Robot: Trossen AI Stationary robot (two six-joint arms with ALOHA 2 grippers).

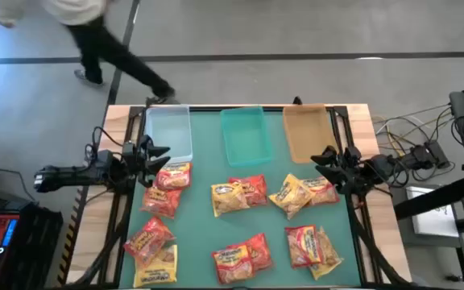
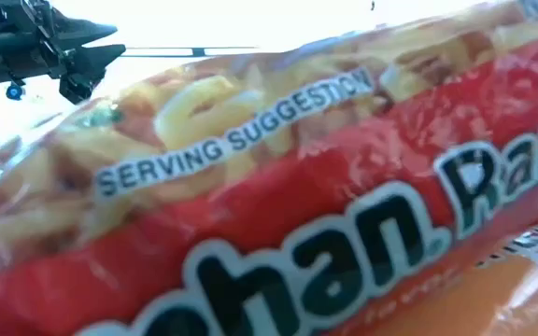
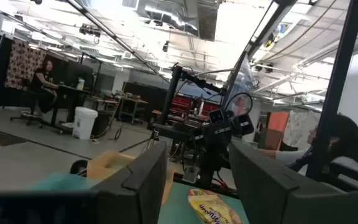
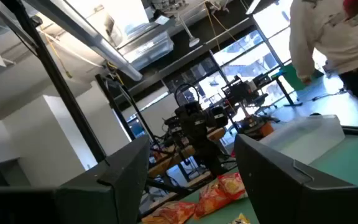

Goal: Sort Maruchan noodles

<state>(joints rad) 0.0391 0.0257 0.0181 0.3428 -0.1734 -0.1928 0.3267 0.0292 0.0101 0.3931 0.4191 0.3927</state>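
Green mat (image 1: pixel 208 234), scattered noodle packets (image 1: pixel 240 195), open pincers (image 1: pixel 153 151)

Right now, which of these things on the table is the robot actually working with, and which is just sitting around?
For the job: noodle packets, clear tray, teal tray, tan tray, left gripper, right gripper.

Just around: cables, person walking past.

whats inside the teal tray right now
Nothing: the teal tray shows only its bare bottom in the high view. All the Maruchan noodles lie on the mat nearer the front edge. Nothing covers the tray, so no part of it is hidden.
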